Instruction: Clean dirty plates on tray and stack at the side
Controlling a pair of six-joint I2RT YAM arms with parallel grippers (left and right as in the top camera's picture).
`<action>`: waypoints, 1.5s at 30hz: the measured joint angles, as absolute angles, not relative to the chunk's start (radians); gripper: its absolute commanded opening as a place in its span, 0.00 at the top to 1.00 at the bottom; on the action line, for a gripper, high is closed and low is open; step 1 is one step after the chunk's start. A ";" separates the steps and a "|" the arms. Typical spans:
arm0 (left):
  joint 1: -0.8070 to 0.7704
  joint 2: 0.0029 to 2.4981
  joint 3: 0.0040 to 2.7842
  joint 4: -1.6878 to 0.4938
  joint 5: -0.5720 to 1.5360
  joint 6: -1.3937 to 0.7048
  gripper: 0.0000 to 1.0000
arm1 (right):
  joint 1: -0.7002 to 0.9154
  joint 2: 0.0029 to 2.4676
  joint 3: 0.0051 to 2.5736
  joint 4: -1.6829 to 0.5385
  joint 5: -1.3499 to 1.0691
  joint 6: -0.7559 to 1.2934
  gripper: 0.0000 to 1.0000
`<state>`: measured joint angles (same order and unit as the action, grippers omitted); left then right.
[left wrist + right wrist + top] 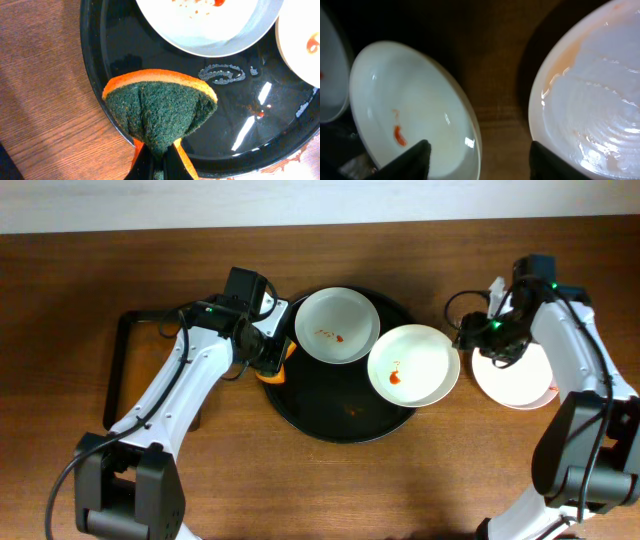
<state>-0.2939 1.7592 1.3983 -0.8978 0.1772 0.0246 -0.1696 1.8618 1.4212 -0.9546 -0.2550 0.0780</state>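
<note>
The round black tray [330,415] holds two white plates. One plate [338,325] with red smears lies at its back. A second plate [414,365] with a red smear overhangs its right rim. A third plate [515,380] lies on the table at the right. My left gripper [270,365] is shut on an orange and green sponge [160,107] over the tray's left rim [92,75]. My right gripper [478,332] is open and empty, above the gap between the smeared plate [410,115] and the side plate [590,110].
A black rectangular frame [125,370] lies on the wooden table at the left. The tray floor [240,100] is wet, with small sauce specks.
</note>
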 measured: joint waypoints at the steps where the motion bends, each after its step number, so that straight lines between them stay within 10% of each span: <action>1: -0.294 1.759 1.398 -0.898 0.177 0.025 1.00 | -0.165 1.862 1.398 -0.933 -0.250 0.085 0.47; 7: -0.294 1.759 1.398 -0.898 0.178 0.025 1.00 | -0.128 1.862 1.253 -0.809 -0.253 0.114 0.95; 45: -0.623 2.056 1.398 -0.360 0.656 -0.514 1.00 | -0.032 1.862 1.238 -0.981 -0.252 0.158 0.96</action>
